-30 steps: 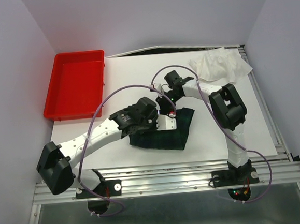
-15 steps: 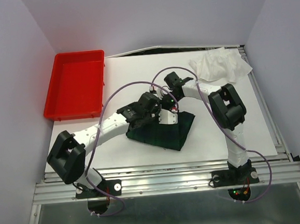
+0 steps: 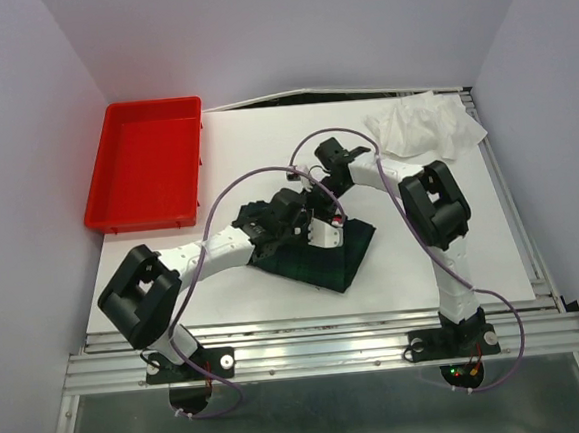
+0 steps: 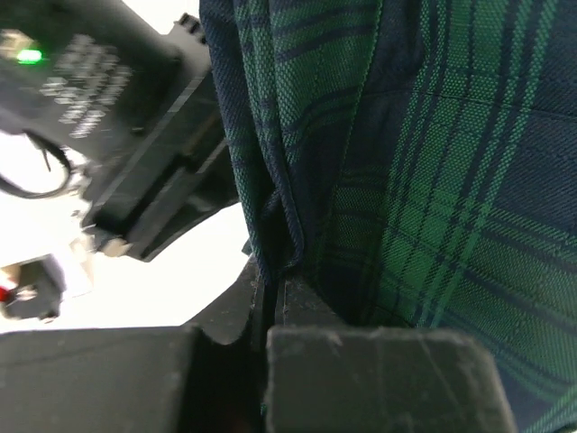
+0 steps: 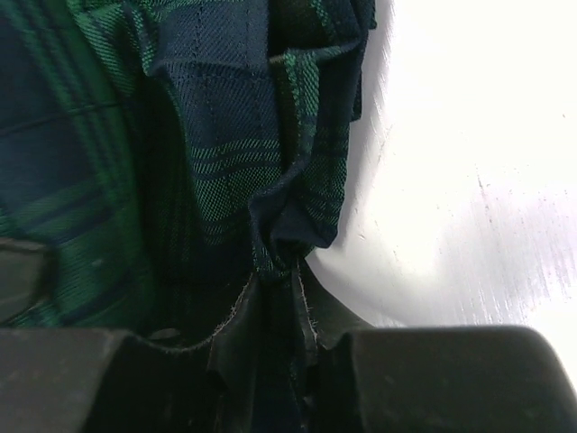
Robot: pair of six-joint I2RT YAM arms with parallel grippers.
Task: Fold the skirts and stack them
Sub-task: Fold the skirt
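Both arms reach in over the tartan skirt (image 3: pixel 345 257). The left arm (image 3: pixel 207 253) runs low from a raised elbow at the skirt's near left to its left edge. The left gripper (image 4: pixel 270 302) has its jaws pressed together on a fold of the cloth. The right arm (image 3: pixel 444 265) stands to the skirt's right, elbow high, forearm angled past the far edge, wrist bent downward. The right gripper (image 5: pixel 279 302) pinches a bunched edge of the cloth. The two grippers sit just beside each other at the skirt's far side.
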